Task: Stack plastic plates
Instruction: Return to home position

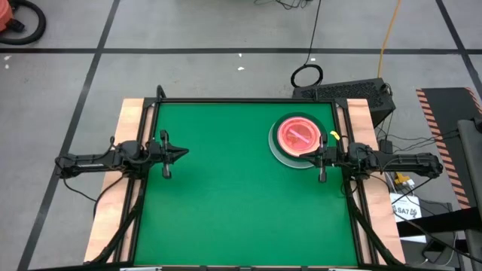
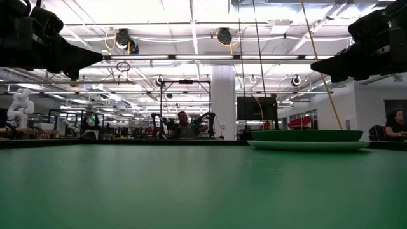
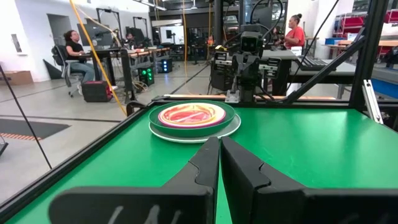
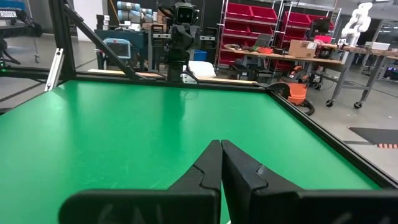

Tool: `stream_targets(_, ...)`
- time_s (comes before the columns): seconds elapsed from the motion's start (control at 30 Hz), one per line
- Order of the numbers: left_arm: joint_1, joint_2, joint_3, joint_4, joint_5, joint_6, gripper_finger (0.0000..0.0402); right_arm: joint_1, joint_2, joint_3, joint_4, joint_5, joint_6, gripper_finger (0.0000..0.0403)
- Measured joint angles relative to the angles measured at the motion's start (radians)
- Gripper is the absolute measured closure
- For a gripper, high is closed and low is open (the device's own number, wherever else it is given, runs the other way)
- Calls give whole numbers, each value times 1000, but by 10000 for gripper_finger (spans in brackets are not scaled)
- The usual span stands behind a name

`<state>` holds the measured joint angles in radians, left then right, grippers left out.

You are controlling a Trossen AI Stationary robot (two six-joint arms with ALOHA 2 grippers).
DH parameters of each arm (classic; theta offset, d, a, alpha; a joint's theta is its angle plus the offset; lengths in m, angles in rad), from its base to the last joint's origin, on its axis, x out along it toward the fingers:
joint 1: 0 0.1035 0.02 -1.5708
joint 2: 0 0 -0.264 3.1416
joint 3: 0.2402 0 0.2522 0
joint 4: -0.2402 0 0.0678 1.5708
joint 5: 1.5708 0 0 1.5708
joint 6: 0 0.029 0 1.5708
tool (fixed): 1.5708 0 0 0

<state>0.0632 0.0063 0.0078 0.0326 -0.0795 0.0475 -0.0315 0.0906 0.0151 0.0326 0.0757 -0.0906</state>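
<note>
Judging risk: right gripper, fingers together, hangs above near edge of round plastic plate stack at right rear of green tabletop; low sweep could nudge slick plates askew. Left gripper, fingers together, waits at left edge. Nested plates hold a thin pale pink stick: translucent pink dish topmost, dark-green plate below, pale plate at bottom.

Plate stack: pink top, dark-green rim, pale base; green table.
</note>
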Motion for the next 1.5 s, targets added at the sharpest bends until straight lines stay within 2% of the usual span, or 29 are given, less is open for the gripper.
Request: stream_targets(1.5,0,0,0,1,0,0,378,0,0,0,0,0,-26,403)
